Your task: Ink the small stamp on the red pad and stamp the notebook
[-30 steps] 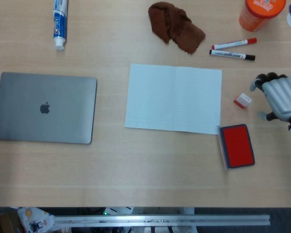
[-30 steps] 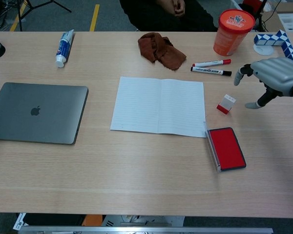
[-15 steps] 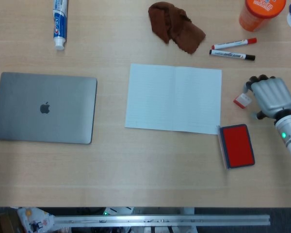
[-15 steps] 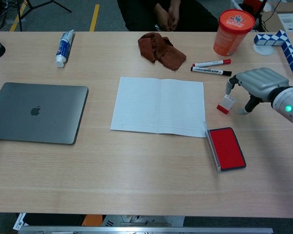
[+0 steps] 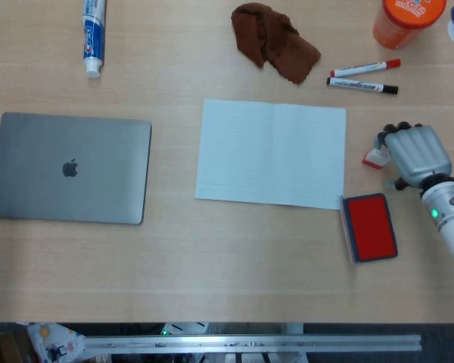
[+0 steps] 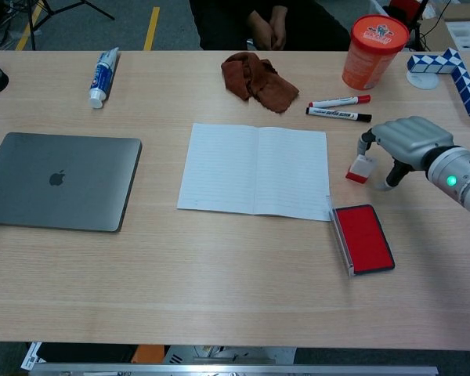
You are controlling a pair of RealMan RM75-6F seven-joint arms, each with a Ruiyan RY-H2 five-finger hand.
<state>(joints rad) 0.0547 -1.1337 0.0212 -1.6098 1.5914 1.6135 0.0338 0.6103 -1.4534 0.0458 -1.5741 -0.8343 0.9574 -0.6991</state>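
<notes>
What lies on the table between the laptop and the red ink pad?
The open notebook lies between the laptop and the red ink pad, with bare tabletop on either side. Both views show this, the head view most plainly.

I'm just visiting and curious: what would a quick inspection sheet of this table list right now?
Surface: light wooden table.
Job's things: small stamp beside open notebook; red ink pad, lid open.
Clutter: closed laptop, toothpaste tube, brown cloth, two markers, orange tub, snake puzzle.
Hands: right hand over the stamp, fingers at it; left nothing seen.
Cables: nothing seen.
Surroundings: seated person behind the table.
</notes>
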